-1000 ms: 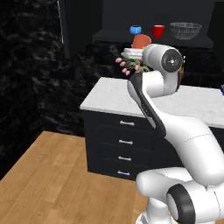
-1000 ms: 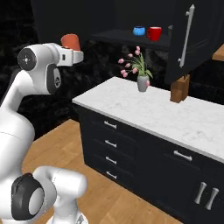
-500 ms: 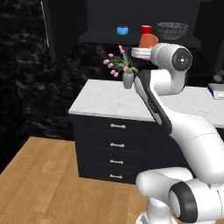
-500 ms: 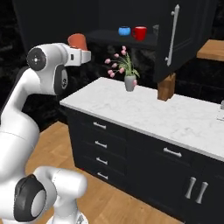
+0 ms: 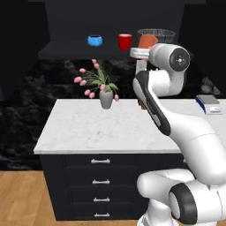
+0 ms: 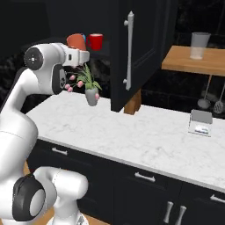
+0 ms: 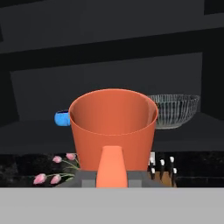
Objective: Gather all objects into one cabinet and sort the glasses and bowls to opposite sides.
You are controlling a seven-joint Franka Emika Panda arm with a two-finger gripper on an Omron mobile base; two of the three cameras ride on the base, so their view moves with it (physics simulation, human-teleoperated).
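Note:
My gripper point(image 5: 140, 52) is shut on the orange cup point(image 5: 147, 41) and holds it up at shelf height in front of the open cabinet point(image 5: 70, 48). On the shelf stand a blue cup point(image 5: 95, 40), a red mug point(image 5: 125, 42) and, at the right, the grey meshed bowl point(image 5: 156, 34). In the right base view the orange cup point(image 6: 76, 41) sits above the gripper point(image 6: 81, 54), just left of the red mug point(image 6: 95, 41). In the hand view the orange cup point(image 7: 113, 127) is close up, with the bowl point(image 7: 175, 109) behind to its right and the blue cup point(image 7: 61, 118) to its left.
The cabinet door point(image 6: 140, 66) stands open, its silver bar handle point(image 6: 128, 48) facing out. A vase of pink tulips point(image 5: 106, 95) and a knife block point(image 6: 132, 102) stand on the white counter point(image 5: 110, 128). A wooden shelf point(image 6: 193, 63) carries a glass to the right.
The base has driven, so both base views have shifted and the cabinet shelf now sits ahead of the arm. The orange cup stays gripped and now hangs by the bowl.

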